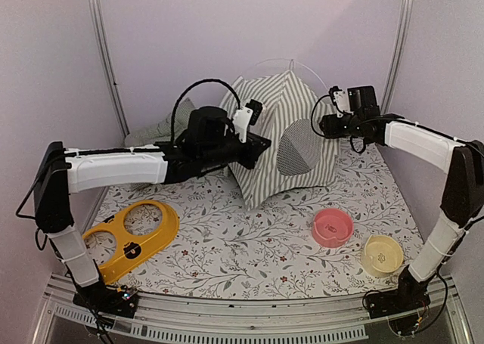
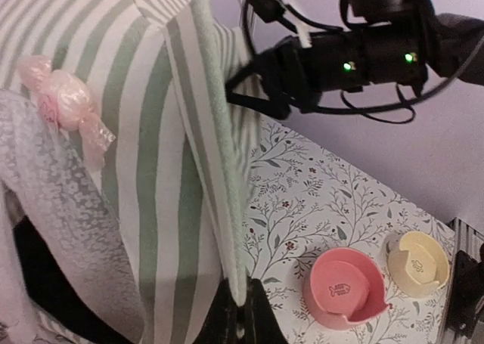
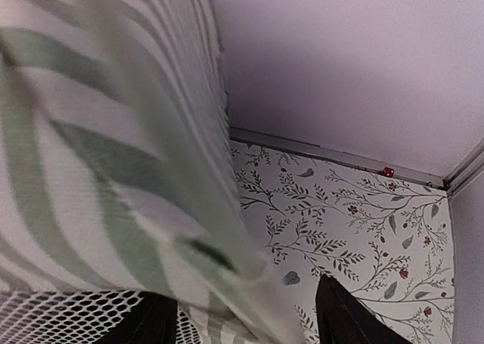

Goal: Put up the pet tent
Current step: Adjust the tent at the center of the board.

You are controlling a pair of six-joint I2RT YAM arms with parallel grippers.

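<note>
The pet tent point(image 1: 283, 136), green-and-white striped with a round mesh panel, stands at the back middle of the mat. A thin pole arcs over its peak. My left gripper point(image 1: 255, 144) is at the tent's front left edge. In the left wrist view the left gripper point(image 2: 240, 308) is shut on the tent's green-trimmed seam point(image 2: 219, 155). My right gripper point(image 1: 324, 125) is at the tent's upper right side. In the right wrist view the right gripper point(image 3: 242, 317) has its fingers wide apart, with blurred striped fabric point(image 3: 113, 170) lying between them.
A pink bowl point(image 1: 333, 227) and a cream bowl point(image 1: 382, 255) sit at the front right. A yellow two-hole bowl holder point(image 1: 132, 238) lies at the front left. A checked cushion point(image 1: 159, 126) lies behind the left arm. Walls close in on all three sides.
</note>
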